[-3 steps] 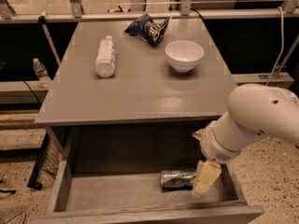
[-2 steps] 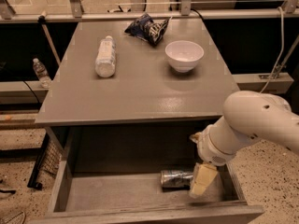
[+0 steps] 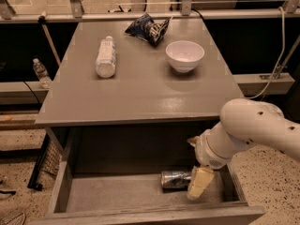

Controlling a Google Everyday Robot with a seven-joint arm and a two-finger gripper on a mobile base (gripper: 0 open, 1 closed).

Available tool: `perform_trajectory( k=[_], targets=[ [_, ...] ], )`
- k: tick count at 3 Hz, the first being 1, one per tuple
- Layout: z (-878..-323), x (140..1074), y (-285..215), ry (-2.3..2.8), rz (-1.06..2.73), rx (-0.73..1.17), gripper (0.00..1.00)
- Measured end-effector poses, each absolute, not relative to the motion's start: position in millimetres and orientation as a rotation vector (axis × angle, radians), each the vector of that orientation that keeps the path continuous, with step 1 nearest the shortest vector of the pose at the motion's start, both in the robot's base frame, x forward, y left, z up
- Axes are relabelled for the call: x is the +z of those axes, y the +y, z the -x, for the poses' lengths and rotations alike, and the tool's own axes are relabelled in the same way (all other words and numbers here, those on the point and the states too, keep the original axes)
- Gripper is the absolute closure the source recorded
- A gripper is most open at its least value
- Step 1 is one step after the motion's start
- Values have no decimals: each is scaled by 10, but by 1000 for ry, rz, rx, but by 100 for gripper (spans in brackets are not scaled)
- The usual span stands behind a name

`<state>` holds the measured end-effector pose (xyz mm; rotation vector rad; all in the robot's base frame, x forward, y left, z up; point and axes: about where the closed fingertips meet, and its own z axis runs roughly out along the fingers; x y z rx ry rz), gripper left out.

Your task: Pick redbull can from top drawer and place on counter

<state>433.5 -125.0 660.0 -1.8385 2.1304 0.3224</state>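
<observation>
Currently the redbull can (image 3: 174, 178) lies on its side on the floor of the open top drawer (image 3: 117, 193), just right of the middle of that floor. The gripper (image 3: 199, 183) hangs down into the drawer at the can's 3 o'clock end, touching it or just beside it. It is spread and not yet pinching the can.

The first risk, as I judge it, is the can rolling. It is round and lying flat, so a nudge from the gripper could send it toward 12 o'clock, under the counter (image 3: 136, 88), where it would be harder to reach. A hold taken only at the can's end also looks weak, and the smooth metal may tilt or slip out during the lift.

The second risk is the way up. The counter's front edge sits just above the wrist of the white arm (image 3: 253, 125), so a straight rise may knock the arm or the can against that edge.

On the counter, the lying plastic bottle (image 3: 105, 56) at 10 o'clock could roll if bumped. The white bowl (image 3: 184, 55) at 1 o'clock and the chip bag (image 3: 149, 29) at 12 o'clock crowd the far side.
</observation>
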Motion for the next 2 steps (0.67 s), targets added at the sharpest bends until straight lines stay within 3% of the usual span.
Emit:
perform_trajectory(
  k=[2],
  targets=[
    [-4477,6269,-1287,2137,1871,283,0]
  ],
)
